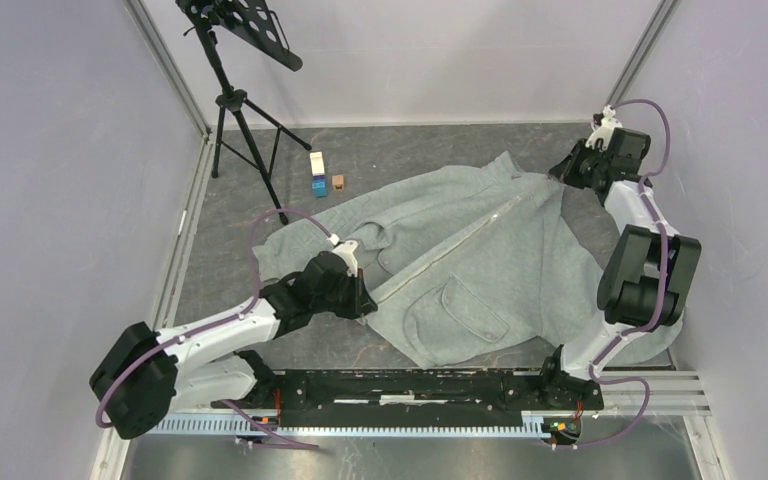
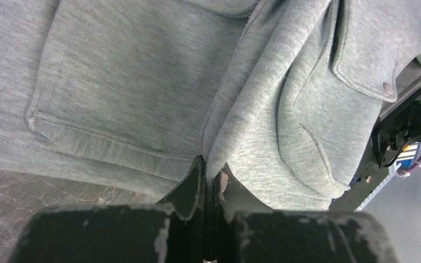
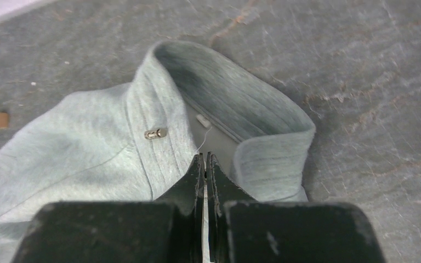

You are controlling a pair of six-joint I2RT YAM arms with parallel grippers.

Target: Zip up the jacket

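Left gripper (image 2: 209,174): jaws closed, pinching jacket (image 1: 520,270) bottom edge at zipper (image 1: 460,236).
Right gripper (image 3: 204,159): jaws closed at collar (image 3: 241,104); grip unclear.

Ahead of the right gripper (image 3: 204,159), past the collar (image 3: 263,115), it's just bare table (image 3: 373,82), plenty of room. Ahead of the left gripper (image 2: 209,170) it's all bunched jacket (image 2: 142,82); the tripod (image 1: 245,130) and small boxes (image 1: 318,180) sit well off to the side.

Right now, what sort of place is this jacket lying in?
Most likely a robotics lab test cell: plain pale walls on aluminium posts box in a grey table, a left arm and right arm are bolted to a rail at its near edge, and a tripod stand sits at the back.
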